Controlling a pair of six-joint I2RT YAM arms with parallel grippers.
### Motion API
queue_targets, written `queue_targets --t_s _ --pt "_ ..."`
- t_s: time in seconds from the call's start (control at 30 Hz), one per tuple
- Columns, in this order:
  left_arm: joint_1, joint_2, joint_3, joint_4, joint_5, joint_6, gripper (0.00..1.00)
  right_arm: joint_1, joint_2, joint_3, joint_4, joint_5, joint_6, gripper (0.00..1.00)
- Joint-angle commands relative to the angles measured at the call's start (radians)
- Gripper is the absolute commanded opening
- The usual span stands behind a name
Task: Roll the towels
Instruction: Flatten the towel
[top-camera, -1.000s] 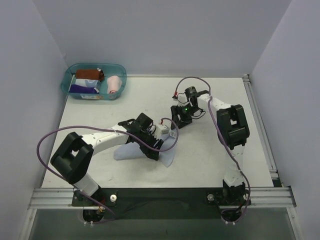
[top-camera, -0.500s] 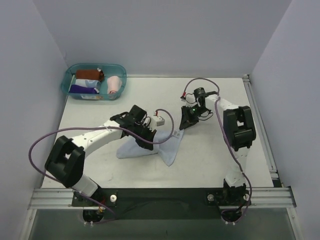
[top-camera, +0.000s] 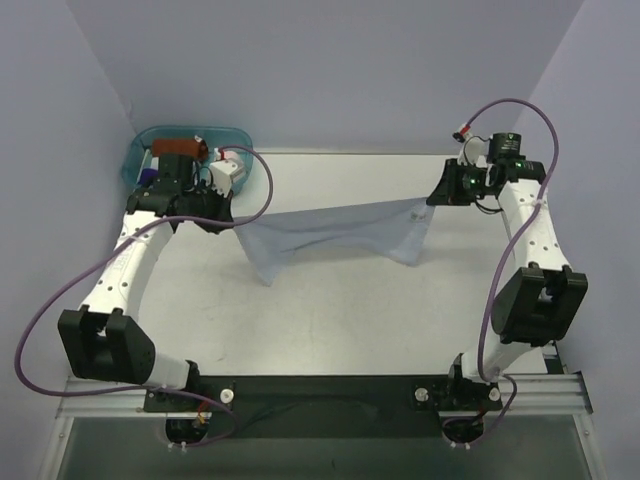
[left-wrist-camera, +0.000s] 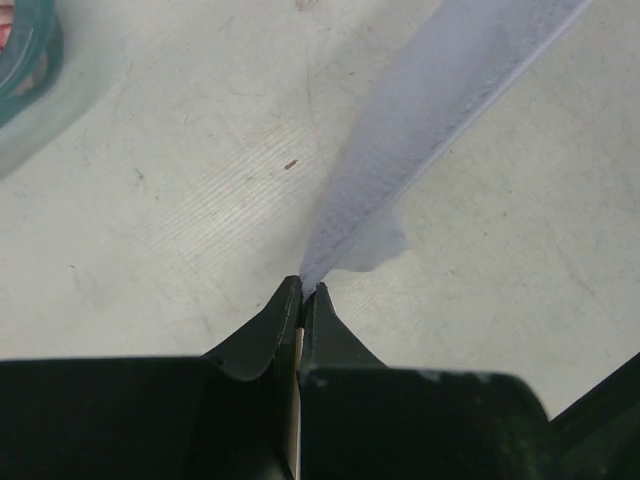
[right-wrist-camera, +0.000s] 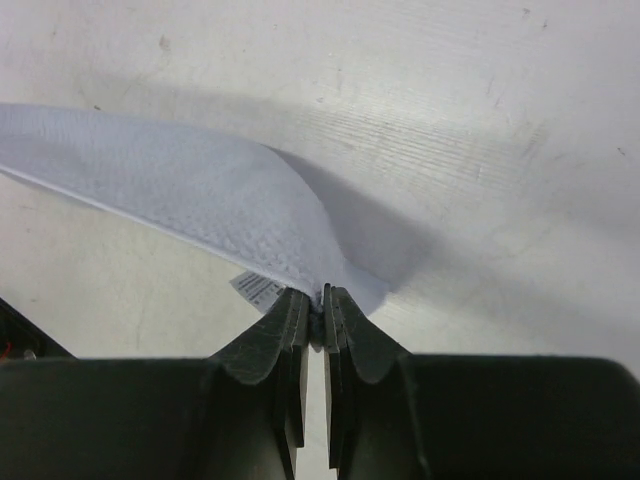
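The light blue cloth towel (top-camera: 330, 228) is held up over the white tabletop (top-camera: 350, 310), stretched as a sagging band between the two grippers. The left gripper (left-wrist-camera: 302, 290) is clenched on one corner, its black fingertips pressed together with a point of cloth pinched between them. The right gripper (right-wrist-camera: 321, 295) is clamped the same way on the opposite corner. A small white tag (right-wrist-camera: 258, 288) sits just beside its fingertips, with print too blurred to read. In the top view the towel is the only cloth out of the tub. It runs from the left gripper (top-camera: 236, 222) at the far left across to the right gripper (top-camera: 432, 198) at the far right. Its lower edge droops at both ends, and whether it touches the table cannot be told. Behind the left wrist, at the far-left corner, stands one teal see-through plastic tub (top-camera: 140, 152). It holds a brown rolled cloth (top-camera: 180, 147), a sliver of purple cloth (top-camera: 148, 176) and part of a pink roll; the arm hides the rest.
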Motion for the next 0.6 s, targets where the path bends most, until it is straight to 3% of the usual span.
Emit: queue_targets --t_s 0.0,0.27,0.47,0.57 --pt "0.027 -0.028 0.047 -0.057 -0.018 0.064 0.00 -0.029 -0.061 0.026 -0.093 0.013 -0.061 0.00" --pt "0.095 -0.129 0.093 -0.130 0.028 0.110 0.00 -0.064 -0.236 -0.005 -0.249 0.036 -0.202 0.00" --pt "0.173 -0.253 0.119 -0.352 0.166 0.207 0.00 -0.065 -0.463 -0.061 -0.400 0.054 -0.290 0.00" --pt "0.187 -0.341 0.073 -0.439 0.164 0.256 0.00 -0.067 -0.587 -0.115 -0.464 0.068 -0.316 0.00"
